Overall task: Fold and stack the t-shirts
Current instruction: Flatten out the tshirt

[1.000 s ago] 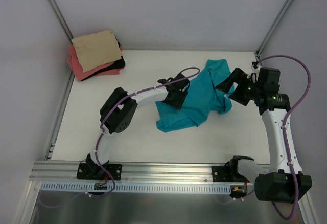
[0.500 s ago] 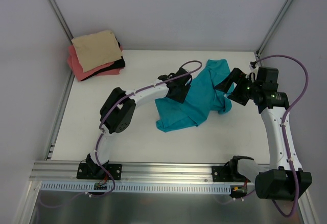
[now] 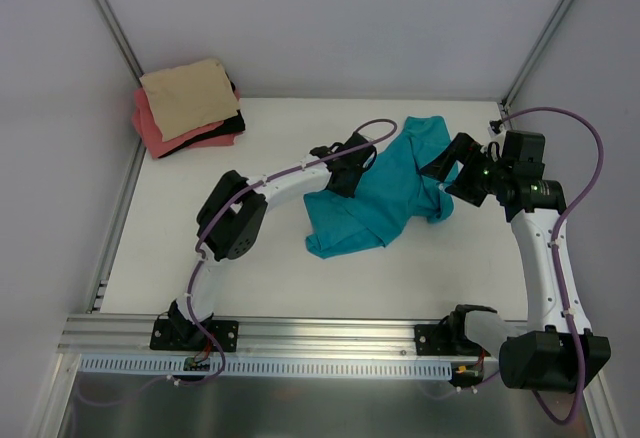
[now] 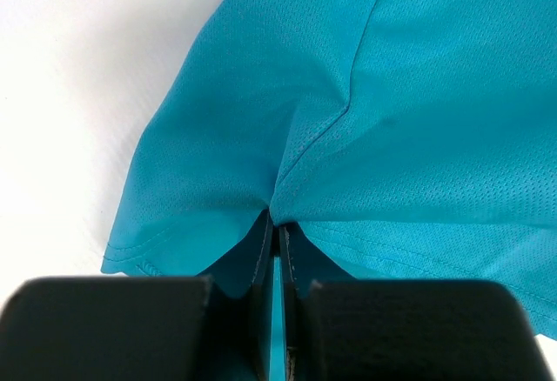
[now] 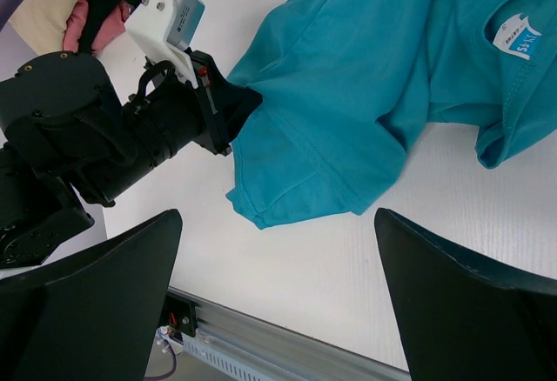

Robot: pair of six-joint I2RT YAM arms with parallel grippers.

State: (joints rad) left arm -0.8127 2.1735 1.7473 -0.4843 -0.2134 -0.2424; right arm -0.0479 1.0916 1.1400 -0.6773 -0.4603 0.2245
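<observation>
**Teal tee pinched at its left edge, mid-worktop**

The teal t-shirt (image 3: pixel 385 193) lies crumpled and unfolded on the white worktop (image 3: pixel 250 278), right of centre, between the two arms. Its lower part is spread flat towards the near edge. Its upper part is bunched in folds towards the far side. In the right wrist view a small white neck label (image 5: pixel 513 37) shows at the collar.

The left tool (image 3: pixel 352 183) meets the shirt at its left edge. In the left wrist view its fingers are pressed together on a tuck of teal fabric (image 4: pixel 392 94), which puckers into the tool (image 4: pixel 277 224) beside a stitched seam. The hem runs just below the pinch.

The right tool (image 3: pixel 440 180) hangs over the shirt's right side with its fingers spread wide. Nothing sits between them, and the cloth and worktop show in the gap.

In the far left corner, well apart from the teal shirt, sits a folded stack. The tan-beige t-shirt (image 3: pixel 188 98) is on top and the coral-pink t-shirt (image 3: pixel 160 136) is underneath. A dark fabric edge (image 3: pixel 228 123) shows between them on the right side; what it is cannot be told.
</observation>
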